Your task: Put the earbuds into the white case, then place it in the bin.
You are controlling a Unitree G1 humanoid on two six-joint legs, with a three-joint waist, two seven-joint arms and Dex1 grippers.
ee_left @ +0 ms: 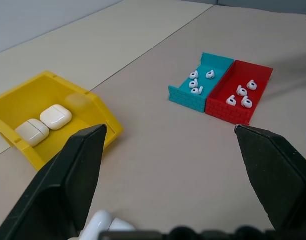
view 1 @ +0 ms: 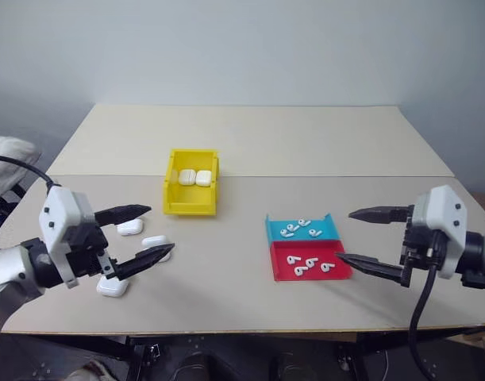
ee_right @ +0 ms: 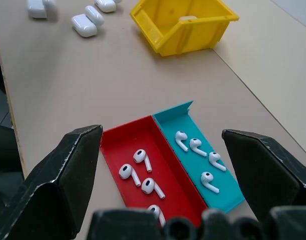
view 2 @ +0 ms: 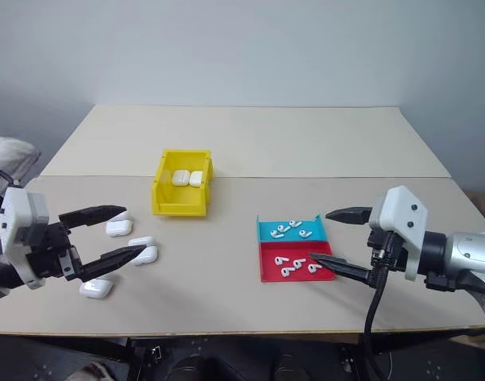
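Both hands hover spread wide and empty: the left hand above the loose white cases on the worktop, the right hand beside the teal-and-red tray holding the earbuds. The yellow bin already holds two cases, so another round seems about to start. Next likely calls for picking up a case and pinching an earbud.

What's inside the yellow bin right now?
Two closed white cases lie side by side on the floor of the yellow bin. No loose earbuds show there. Its near wall hides the front strip of the floor in the head views.
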